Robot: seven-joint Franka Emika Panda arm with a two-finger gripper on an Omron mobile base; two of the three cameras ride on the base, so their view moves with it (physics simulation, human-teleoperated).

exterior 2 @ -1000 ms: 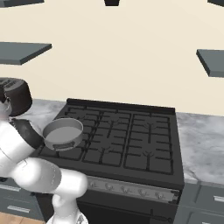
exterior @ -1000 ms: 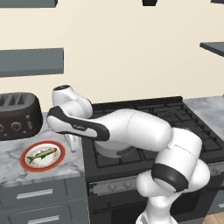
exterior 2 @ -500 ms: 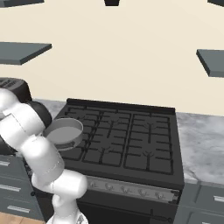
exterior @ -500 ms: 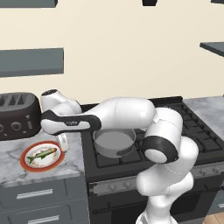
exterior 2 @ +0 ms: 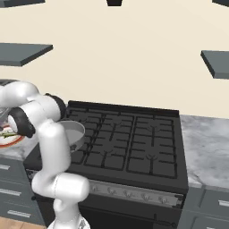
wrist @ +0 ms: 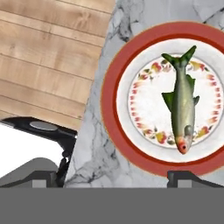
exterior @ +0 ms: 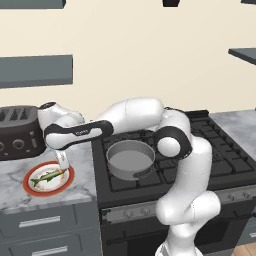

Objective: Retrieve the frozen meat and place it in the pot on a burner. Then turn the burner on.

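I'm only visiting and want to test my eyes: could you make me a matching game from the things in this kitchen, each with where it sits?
Things:
1. fish
2. pot
3. toaster
4. gripper

Places:
A. on the cooktop's front-left burner
B. at the back of the counter
C. just above the plate's edge, open
D. lying on the red-rimmed plate

Pairs: 1-D, 2-A, 3-B, 4-C

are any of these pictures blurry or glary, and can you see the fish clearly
Hand view: sharp, evenly lit, fish crisp on the plate. Left base view: no glare, fish small but clear. Right base view: soft, flat light; the arm covers most of the plate.
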